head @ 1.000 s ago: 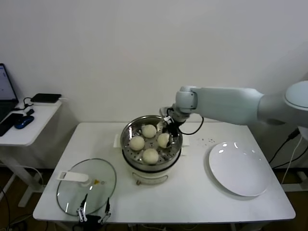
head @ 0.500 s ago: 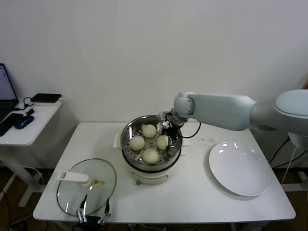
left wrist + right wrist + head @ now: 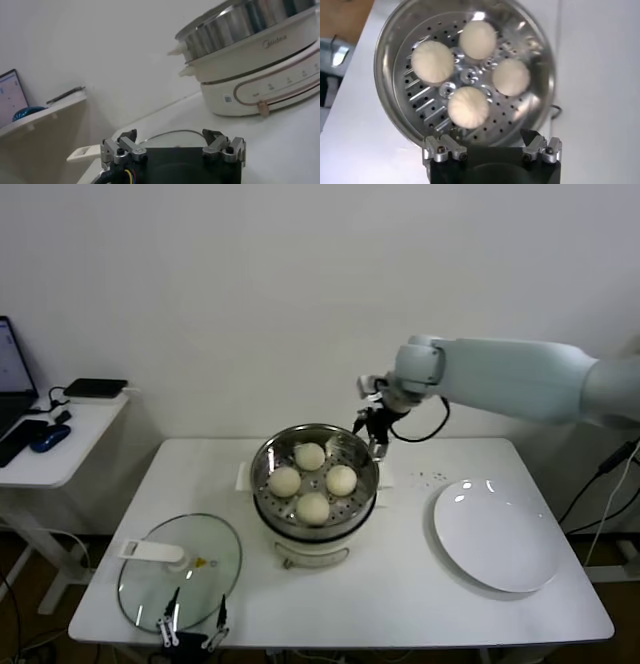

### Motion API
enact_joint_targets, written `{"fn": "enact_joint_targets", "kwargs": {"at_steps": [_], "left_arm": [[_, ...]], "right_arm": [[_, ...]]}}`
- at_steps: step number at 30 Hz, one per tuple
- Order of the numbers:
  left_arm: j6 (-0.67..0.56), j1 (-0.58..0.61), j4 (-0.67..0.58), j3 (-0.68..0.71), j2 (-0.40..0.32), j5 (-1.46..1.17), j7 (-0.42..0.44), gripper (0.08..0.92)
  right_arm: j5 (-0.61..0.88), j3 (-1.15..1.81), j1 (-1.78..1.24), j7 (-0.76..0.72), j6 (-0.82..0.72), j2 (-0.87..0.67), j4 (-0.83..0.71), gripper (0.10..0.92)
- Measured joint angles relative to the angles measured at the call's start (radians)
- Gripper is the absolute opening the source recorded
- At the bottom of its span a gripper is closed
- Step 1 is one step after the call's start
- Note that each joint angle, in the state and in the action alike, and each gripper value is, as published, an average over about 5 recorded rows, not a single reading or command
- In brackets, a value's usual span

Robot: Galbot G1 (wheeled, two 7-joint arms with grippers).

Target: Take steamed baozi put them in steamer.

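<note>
The steamer (image 3: pixel 262 482) stands mid-table, a shiny steel pot on a white base. Four cream-white baozi lie on its perforated tray, e.g. one at the right (image 3: pixel 341 479) and one at the front (image 3: pixel 313 507). In the right wrist view the baozi (image 3: pixel 468 107) sit in the steamer (image 3: pixel 387 40) below my gripper. My right gripper (image 3: pixel 374 427) is open and empty, raised above the steamer's back right rim; it also shows in the right wrist view (image 3: pixel 492 141). My left gripper (image 3: pixel 193 616) is open and empty, low at the table's front edge; it also shows in the left wrist view (image 3: pixel 173 141).
A round glass lid (image 3: pixel 180 569) with a white handle lies at the front left. A flat white plate (image 3: pixel 498 534) lies at the right. A side table (image 3: pixel 55 439) with devices stands at the left. In the left wrist view the steamer (image 3: pixel 250 55) is ahead.
My right gripper has let go of a baozi in the steamer's right side, then risen and drawn back to the right, away from the tray. The left arm has not moved.
</note>
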Motion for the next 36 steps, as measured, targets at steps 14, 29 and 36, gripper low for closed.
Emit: {"fn": "enact_joint_targets", "kwargs": {"at_steps": [14,29,36], "left_arm": [[0.01,0.011,-0.031,0.002,0.0,0.003,0.003,0.823],[-0.001,0.011,-0.029,0.004,-0.005,0.002,-0.005,0.823],[-0.004,0.009,-0.029,0.006,-0.007,0.0,-0.006,0.823]], "right_arm": [[0.04,0.285,-0.184,0.274,0.032,-0.371,0.222,0.823],[-0.035,0.955,-0.922,0.502,0.203,-0.749,0.463,0.823],[-0.091,1.385,-1.379,0.565,0.295,-0.737,0.531,0.823]]}}
